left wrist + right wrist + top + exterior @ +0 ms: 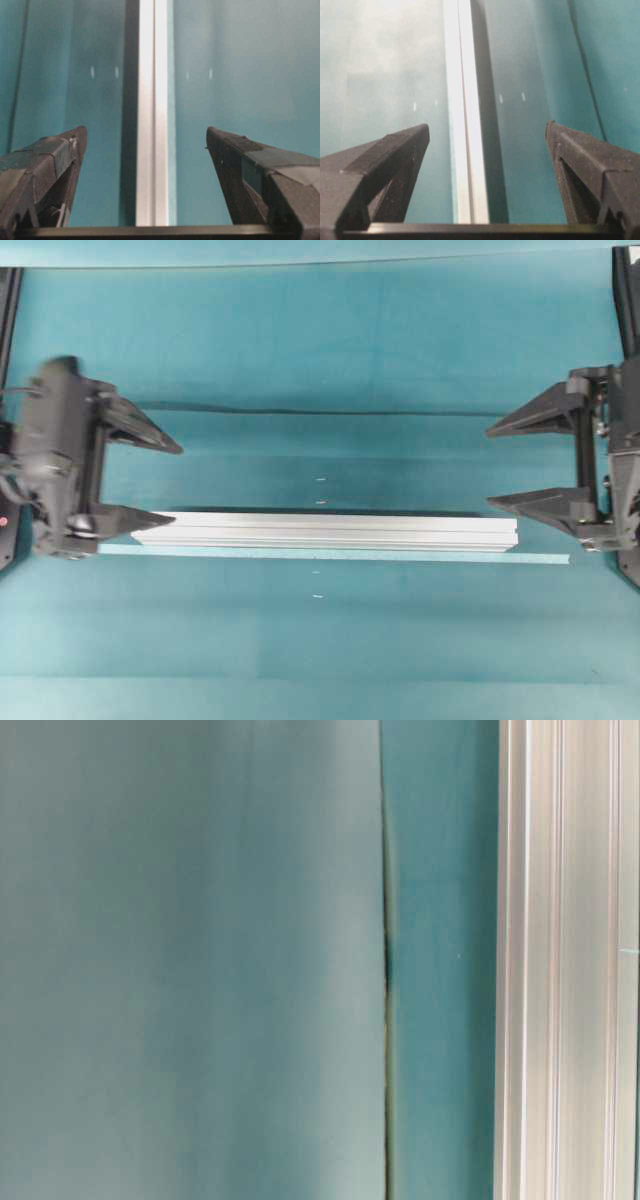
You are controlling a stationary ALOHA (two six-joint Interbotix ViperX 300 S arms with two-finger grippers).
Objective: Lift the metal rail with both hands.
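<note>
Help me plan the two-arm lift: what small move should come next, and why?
Probably lower both arms onto the rail's ends. The left gripper and right gripper are wide open and holding nothing; the metal rail lies flat on the table, running between each pair of fingers in the wrist views.

Teal table, metal rail lying flat on it, pale tape strip just beside

Metal rail lies flat on counter, running lengthwise btwn left pincer & right pincer. Its one end sits under left pincer's tips; other end under right pincer's tips. Tape strip alongside rail.
</note>
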